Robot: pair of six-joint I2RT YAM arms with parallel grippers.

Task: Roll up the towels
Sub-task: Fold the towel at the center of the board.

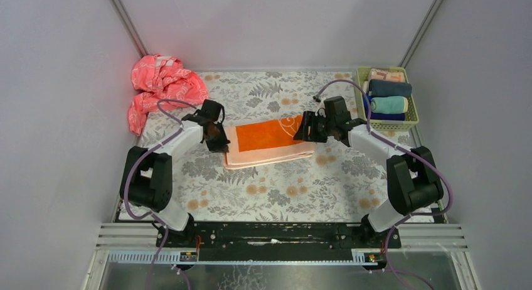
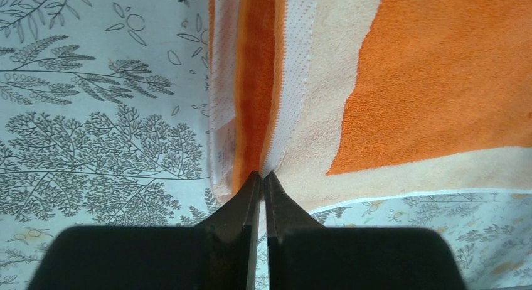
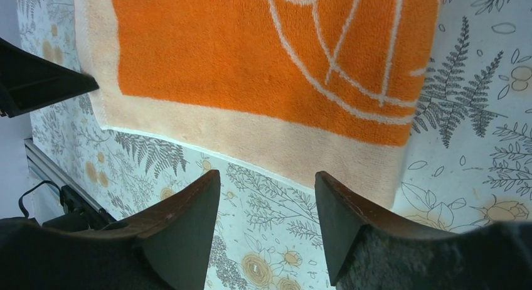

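Left tool (image 2: 263, 175) has its jaws pressed together, and it looks like they're nipping the towel (image 1: 270, 139) by its short edge. The hem stands up in a little ridge that runs straight away from the tips, which is what you'd want for starting a roll: get the edge off the worktop (image 1: 282, 189) so it can turn over. The rest of the towel lies flat, stretching out ahead of that tool.

Right tool (image 3: 266, 174) is spread wide and holding nothing. The towel's other end sits just beyond its tips, not touching. My guess is it's moving there to pin or steady that end.

Off to that tool's outer side there's a basket (image 1: 394, 125) with a teal towel (image 1: 389, 105) rolled up inside, so that one looks done.
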